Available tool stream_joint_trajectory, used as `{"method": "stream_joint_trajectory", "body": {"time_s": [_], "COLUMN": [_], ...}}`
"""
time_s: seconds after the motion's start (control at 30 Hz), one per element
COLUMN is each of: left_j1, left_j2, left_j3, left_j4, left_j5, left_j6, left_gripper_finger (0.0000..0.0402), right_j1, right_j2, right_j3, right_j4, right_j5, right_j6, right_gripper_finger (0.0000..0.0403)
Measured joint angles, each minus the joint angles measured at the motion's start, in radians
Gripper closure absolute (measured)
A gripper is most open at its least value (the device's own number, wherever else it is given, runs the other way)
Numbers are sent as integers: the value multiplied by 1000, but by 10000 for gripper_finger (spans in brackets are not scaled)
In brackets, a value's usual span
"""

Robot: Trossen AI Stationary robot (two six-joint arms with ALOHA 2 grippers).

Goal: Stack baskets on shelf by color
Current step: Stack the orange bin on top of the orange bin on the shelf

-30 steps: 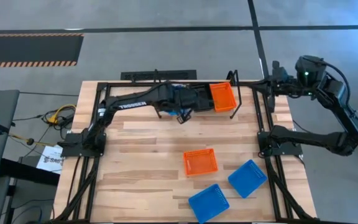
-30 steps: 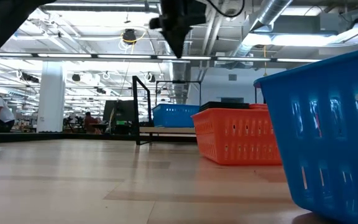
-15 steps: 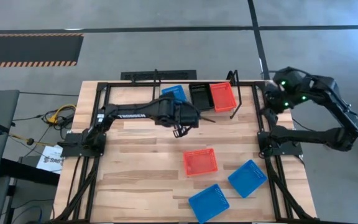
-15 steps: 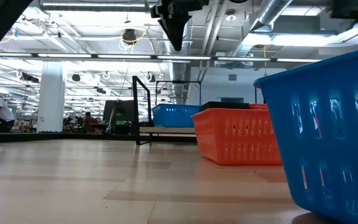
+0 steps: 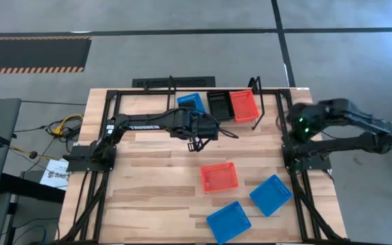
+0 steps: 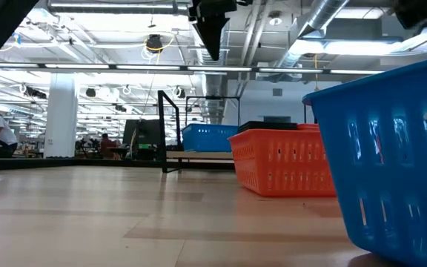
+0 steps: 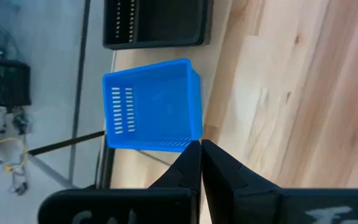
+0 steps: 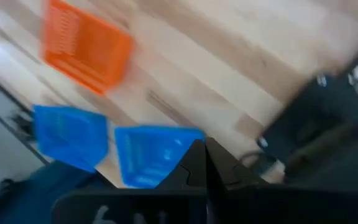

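On the shelf (image 5: 172, 83) at the table's far edge a blue basket (image 5: 191, 102), a black one (image 5: 218, 104) and a red-orange one (image 5: 243, 105) stand side by side. A second red-orange basket (image 5: 219, 177) and two blue baskets (image 5: 271, 194) (image 5: 228, 221) rest on the tabletop toward the near right. My left gripper (image 5: 197, 143) hangs shut and holds nothing, just on the near side of the shelf; its wrist view shows the blue shelf basket (image 7: 154, 106) beyond the fingertips. My right gripper (image 8: 202, 149) is shut, holds nothing, and is at the table's right edge.
Black frame rods (image 5: 278, 116) run along the table's left and right sides by the arm bases. The low view shows the red-orange basket (image 6: 284, 170) and a blue one (image 6: 391, 156) close to the camera. Bare planks (image 5: 148, 177) lie left of the loose baskets.
My left gripper has drawn back from the shelf toward the near edge, uncovering the blue and black baskets, then held still. My right arm has swung down from beyond the far right corner toward its base, its wrist rolling. Both stayed shut.
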Motion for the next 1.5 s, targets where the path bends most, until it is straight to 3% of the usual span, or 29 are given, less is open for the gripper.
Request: {"method": "stream_joint_trajectory", "body": {"time_s": [0.2, 0.37, 0.6, 0.87, 1.07, 1.33, 1.5], "left_j1": [0, 0, 0, 3, -14, -50, -94], "left_j2": [0, 0, 0, 1, 1, 1, -11], "left_j3": [0, 0, 0, 0, 0, 0, 0], "left_j4": [86, 122, 120, 138, 161, 136, 48], "left_j5": [44, 51, 51, 100, 155, 149, 74], "left_j6": [-25, -103, -231, -396, -376, -355, -380], "left_gripper_finger": [401, 401, 401, 401, 401, 401, 401], "right_j1": [165, 297, 478, 598, 577, 459, 392], "right_j2": [-6, -2, 33, 104, 181, 355, 472], "right_j3": [-166, -239, -275, -275, -275, -263, -189], "right_j4": [32, 178, 356, 561, 661, 821, 863], "right_j5": [-41, -44, -7, 86, 262, 272, 269], "right_j6": [65, 119, 141, 74, -79, -321, -477], "right_gripper_finger": [399, 389, 372, 372, 360, 306, 274]}}
